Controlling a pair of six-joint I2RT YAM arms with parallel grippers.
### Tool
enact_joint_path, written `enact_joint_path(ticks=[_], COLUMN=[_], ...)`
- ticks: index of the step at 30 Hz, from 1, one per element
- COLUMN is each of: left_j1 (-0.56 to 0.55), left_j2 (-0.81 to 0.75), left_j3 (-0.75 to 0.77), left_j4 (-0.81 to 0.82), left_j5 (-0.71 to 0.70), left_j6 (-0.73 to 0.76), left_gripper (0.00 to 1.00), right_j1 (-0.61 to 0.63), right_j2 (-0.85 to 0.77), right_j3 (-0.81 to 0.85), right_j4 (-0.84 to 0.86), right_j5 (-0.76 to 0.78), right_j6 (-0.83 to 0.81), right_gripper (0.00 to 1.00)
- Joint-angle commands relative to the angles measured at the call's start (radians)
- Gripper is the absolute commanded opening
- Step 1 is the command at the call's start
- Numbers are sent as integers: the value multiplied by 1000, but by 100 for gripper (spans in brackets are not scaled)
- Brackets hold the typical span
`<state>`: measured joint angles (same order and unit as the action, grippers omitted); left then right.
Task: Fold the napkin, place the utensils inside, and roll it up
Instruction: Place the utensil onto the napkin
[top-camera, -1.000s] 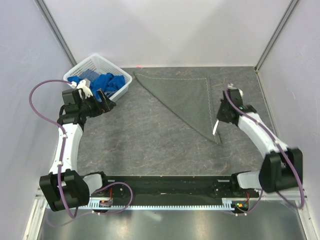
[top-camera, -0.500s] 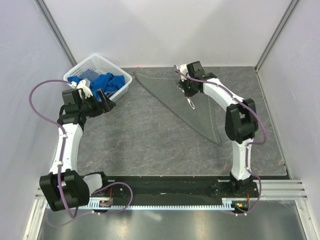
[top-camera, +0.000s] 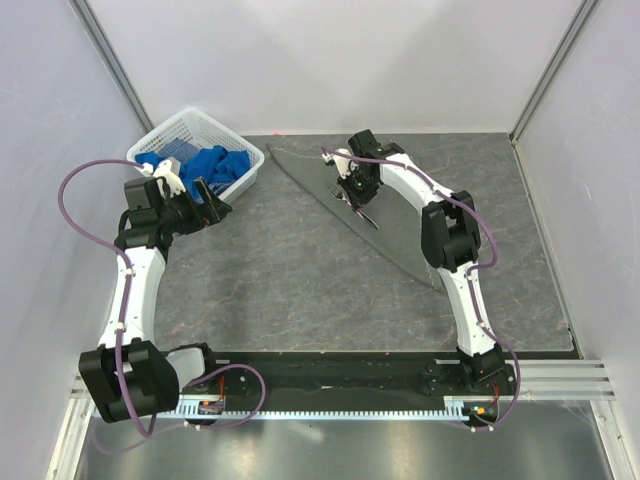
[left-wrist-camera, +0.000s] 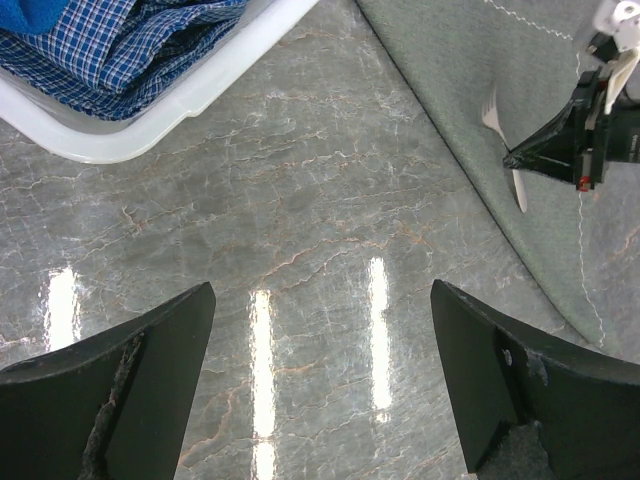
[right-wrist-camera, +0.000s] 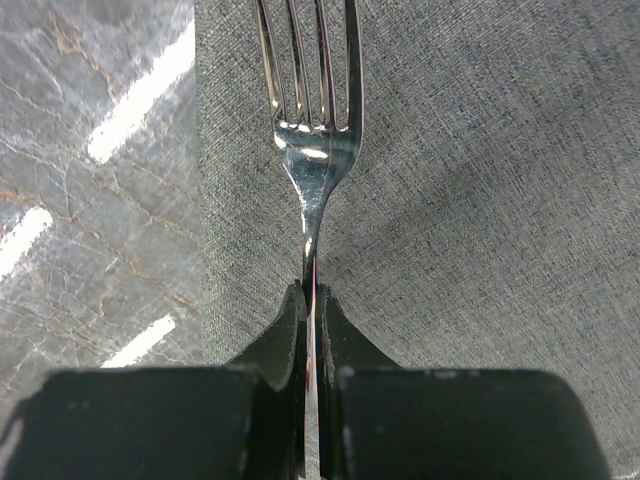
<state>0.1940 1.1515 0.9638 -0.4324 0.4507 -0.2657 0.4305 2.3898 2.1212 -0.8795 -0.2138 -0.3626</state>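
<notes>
Left gripper (left-wrist-camera: 320, 300): jaws apart, empty, at left of the frame, well apart from the work. Right gripper (right-wrist-camera: 312, 300): clamped on the handle of one fork (right-wrist-camera: 312, 150), tines pointing straight ahead. It hangs over the one triangular napkin (right-wrist-camera: 480, 200), upper centre, just inside its long edge.

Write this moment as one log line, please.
napkin: folded triangle | right gripper: shut on fork, over napkin | left gripper: open, near basket
</notes>
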Motion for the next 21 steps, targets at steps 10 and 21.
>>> enact_joint_path(ticks=[10, 21], left_j1=[-4, -5], left_j2=[-15, -18], left_j3=[9, 9], left_j4=[23, 24], left_j5=[11, 13], left_j6=[22, 20], left_gripper=[96, 96], right_j1=[17, 30], right_j2=[52, 78], right_j3=[92, 138], right_j4=[-75, -101], right_j5=[-7, 28], right_j6=[50, 71], right_gripper=[0, 0])
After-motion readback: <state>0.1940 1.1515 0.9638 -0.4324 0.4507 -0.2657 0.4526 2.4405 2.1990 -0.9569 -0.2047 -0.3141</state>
